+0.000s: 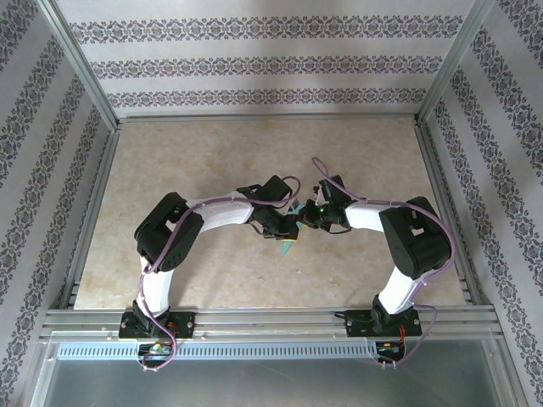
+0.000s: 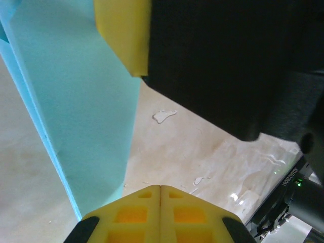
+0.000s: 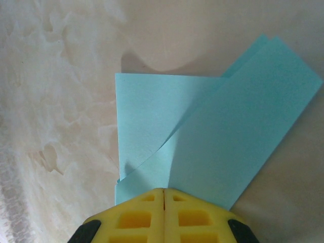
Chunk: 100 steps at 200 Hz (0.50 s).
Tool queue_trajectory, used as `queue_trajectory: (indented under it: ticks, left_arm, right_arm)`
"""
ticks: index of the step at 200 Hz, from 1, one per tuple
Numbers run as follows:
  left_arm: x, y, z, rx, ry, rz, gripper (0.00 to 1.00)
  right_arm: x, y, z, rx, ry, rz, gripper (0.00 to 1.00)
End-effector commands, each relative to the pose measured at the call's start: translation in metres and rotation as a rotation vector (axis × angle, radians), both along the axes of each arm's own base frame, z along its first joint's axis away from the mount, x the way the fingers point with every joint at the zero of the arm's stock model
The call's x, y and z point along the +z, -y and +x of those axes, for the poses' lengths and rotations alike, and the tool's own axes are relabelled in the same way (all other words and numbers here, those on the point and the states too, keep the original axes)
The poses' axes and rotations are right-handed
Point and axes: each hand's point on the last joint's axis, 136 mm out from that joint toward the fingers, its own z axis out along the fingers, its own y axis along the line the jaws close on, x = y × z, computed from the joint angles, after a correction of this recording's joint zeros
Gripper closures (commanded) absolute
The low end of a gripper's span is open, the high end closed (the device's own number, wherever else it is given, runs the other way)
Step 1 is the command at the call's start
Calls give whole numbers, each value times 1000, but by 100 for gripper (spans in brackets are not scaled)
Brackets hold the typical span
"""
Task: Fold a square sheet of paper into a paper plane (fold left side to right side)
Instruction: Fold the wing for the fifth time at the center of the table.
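Note:
The folded teal-blue square sheet of paper (image 3: 212,131) lies on the marbled table. One flap rises at a slant over a flatter layer (image 3: 147,111). My right gripper (image 3: 163,190) is shut, and its yellow fingertips pinch the sheet's near edge between them. My left gripper (image 2: 160,187) is also shut and holds nothing. The paper (image 2: 76,101) lies just to its left. Opposite it is one yellow finger (image 2: 124,35) of the right gripper, resting on the paper. From above, both grippers (image 1: 288,225) (image 1: 307,220) meet at mid-table over the paper (image 1: 288,248).
The beige table (image 1: 212,161) is bounded by aluminium rails and patterned walls on three sides. The right arm's black body (image 2: 233,66) looms close in front of the left wrist camera. Small glossy marks (image 2: 164,116) dot the table surface.

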Motion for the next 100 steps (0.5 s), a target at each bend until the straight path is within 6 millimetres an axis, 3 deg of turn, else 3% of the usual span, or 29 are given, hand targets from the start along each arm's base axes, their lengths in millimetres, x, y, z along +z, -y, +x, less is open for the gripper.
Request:
queue_trajectory:
  ticks: [1, 100]
  left_arm:
    - [-2, 3, 4, 10, -10, -28, 100]
    - [-25, -9, -6, 4, -38, 31, 100]
  right_arm:
    - [-30, 9, -26, 7, -112, -68, 100]
    - [-35, 12, -28, 8, -126, -90, 100]
